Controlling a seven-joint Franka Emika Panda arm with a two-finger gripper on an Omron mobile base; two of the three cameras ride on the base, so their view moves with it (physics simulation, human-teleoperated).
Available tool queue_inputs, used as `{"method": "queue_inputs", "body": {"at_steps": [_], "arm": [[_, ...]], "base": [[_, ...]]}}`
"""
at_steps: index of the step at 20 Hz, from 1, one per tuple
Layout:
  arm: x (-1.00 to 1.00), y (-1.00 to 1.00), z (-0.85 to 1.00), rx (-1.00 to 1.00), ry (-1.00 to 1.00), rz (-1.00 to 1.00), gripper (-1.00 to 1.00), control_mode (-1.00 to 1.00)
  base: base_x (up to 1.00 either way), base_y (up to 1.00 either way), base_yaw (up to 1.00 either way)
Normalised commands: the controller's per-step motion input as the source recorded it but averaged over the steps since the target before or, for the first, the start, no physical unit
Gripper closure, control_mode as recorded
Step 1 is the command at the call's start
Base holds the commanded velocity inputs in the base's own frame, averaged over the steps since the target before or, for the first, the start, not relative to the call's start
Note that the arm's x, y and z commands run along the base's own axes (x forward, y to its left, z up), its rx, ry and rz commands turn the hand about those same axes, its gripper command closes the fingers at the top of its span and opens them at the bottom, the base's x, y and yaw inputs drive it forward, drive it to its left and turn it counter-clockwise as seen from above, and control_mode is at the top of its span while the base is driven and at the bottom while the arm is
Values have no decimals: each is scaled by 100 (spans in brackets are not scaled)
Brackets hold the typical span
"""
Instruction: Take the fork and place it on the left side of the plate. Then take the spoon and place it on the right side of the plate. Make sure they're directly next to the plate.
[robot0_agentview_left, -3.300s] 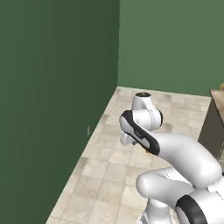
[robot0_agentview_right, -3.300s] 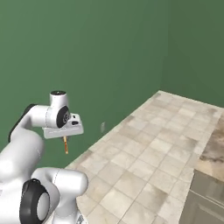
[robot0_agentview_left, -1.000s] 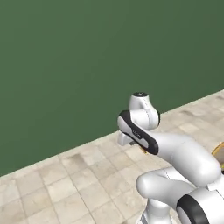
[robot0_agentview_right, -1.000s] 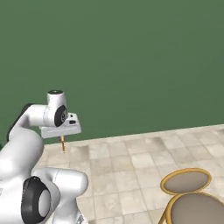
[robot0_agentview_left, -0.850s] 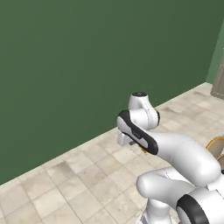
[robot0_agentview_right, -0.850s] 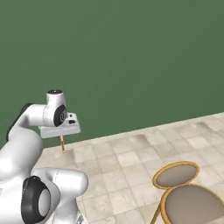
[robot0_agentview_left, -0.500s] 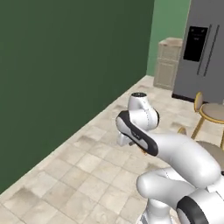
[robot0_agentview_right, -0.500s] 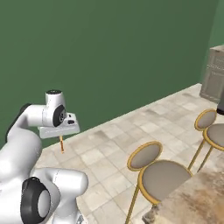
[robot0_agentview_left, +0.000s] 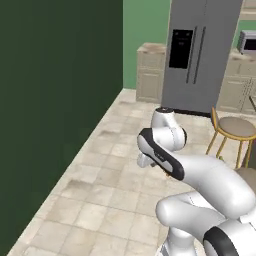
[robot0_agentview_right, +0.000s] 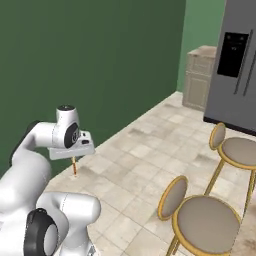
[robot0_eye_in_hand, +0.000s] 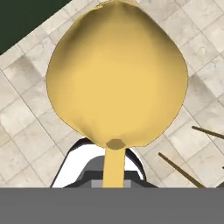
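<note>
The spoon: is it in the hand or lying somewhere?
In the hand: the spoon juts from the hand, its orange handle hanging above the floor.

A home kitchen: a tall grey fridge (robot0_agentview_left: 202, 52) stands by beige cabinets (robot0_agentview_left: 150, 72), a microwave (robot0_agentview_left: 247, 42) sits beyond, gold-legged stools (robot0_agentview_right: 202, 215) stand on tiled floor (robot0_agentview_left: 105, 170), green walls (robot0_agentview_right: 75, 65).

Beige tiled floor (robot0_agentview_left: 100, 190) is running along the dark green wall (robot0_agentview_left: 50, 100). Two round stools (robot0_agentview_right: 207, 220) with gold frames are standing on it at the right side; the fridge (robot0_agentview_left: 202, 50) and a beige cabinet (robot0_agentview_left: 150, 72) are standing at the far end.
</note>
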Motion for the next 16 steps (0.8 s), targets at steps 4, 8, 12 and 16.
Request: {"method": "queue_inputs", "body": {"at_steps": [4,8,12,16], "arm": [[0,0,0,0,0,0,100,100],[0,0,0,0,0,0,100,100],[0,0,0,0,0,0,100,100],[0,0,0,0,0,0,100,100]], "base": [[100,87,-60],[92,75,-73],[83,72,-75],[70,67,-78]]}}
